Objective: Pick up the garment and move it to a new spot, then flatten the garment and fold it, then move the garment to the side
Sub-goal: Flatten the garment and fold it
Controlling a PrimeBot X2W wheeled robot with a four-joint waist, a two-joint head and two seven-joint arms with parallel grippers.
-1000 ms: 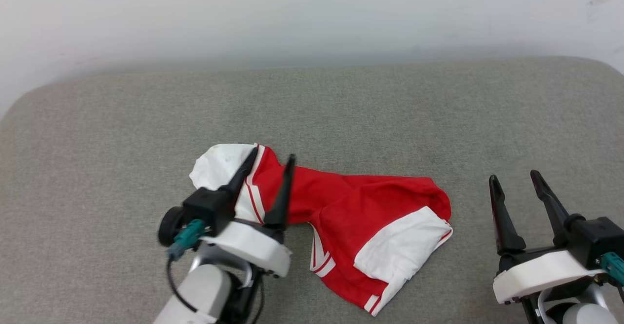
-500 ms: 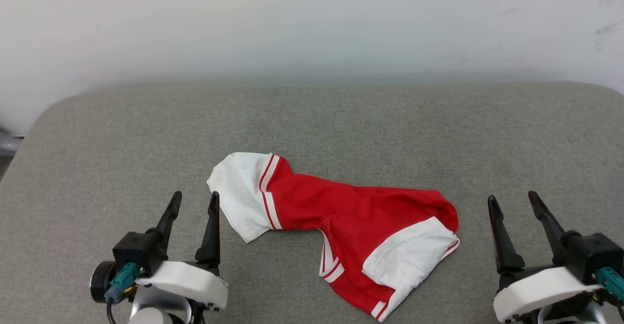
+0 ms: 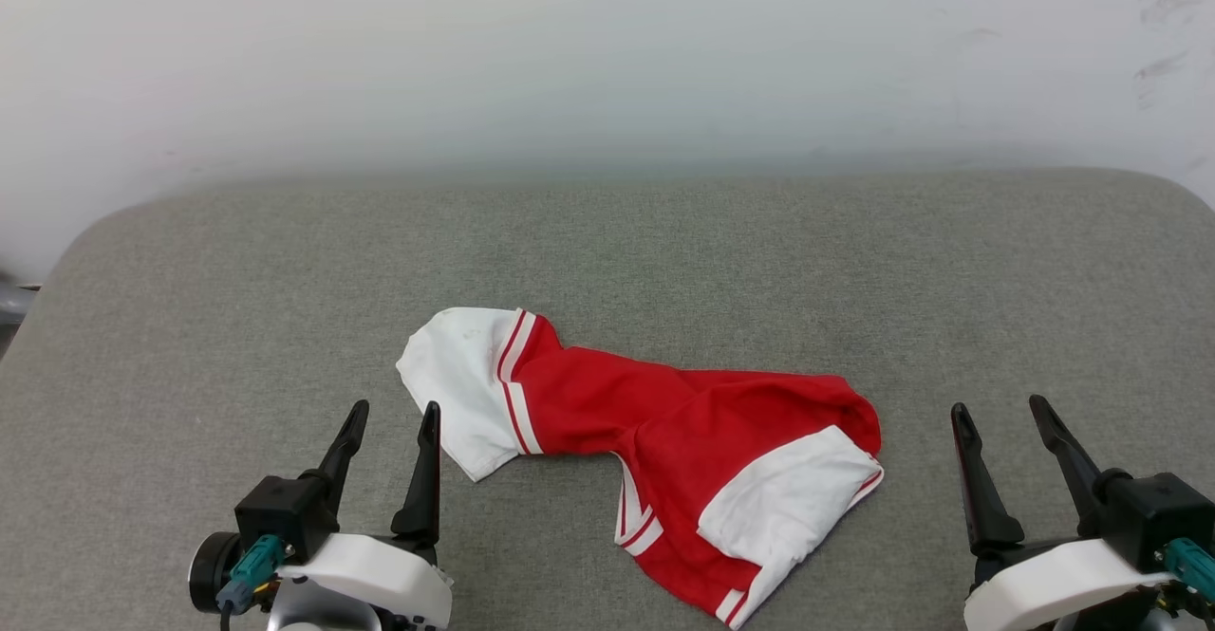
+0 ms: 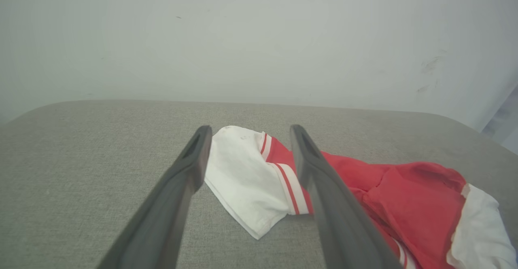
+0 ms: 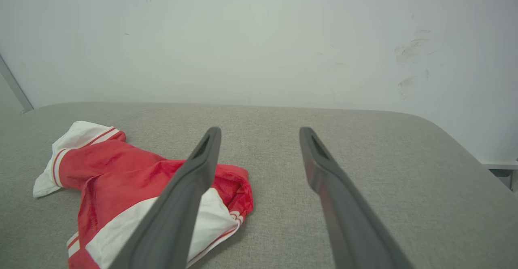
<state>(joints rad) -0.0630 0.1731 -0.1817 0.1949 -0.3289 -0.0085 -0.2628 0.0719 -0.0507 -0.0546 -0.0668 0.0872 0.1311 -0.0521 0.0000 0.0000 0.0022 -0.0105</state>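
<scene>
The garment [image 3: 664,432], red with white sleeves and white stripe trim, lies crumpled on the grey cushion [image 3: 607,251] near its front middle. One white sleeve [image 3: 456,384] points to the left and another white part [image 3: 788,508] lies at the lower right. My left gripper [image 3: 394,416] stands open just left of the left sleeve, apart from it. In the left wrist view the garment [image 4: 388,196] lies beyond the open left gripper [image 4: 249,129]. My right gripper [image 3: 1001,410] is open to the right of the garment [image 5: 121,172], holding nothing, as the right gripper [image 5: 259,130] also shows from its wrist.
A pale wall [image 3: 607,52] rises behind the cushion's far edge. Bare grey cushion surface extends behind the garment and to both sides. The cushion's rounded corners [image 3: 85,232] show at the far left and right.
My left gripper has drawn back off the white sleeve to the lower left and stands free of the garment. The head camera has shifted a little. The right gripper has hardly moved.
</scene>
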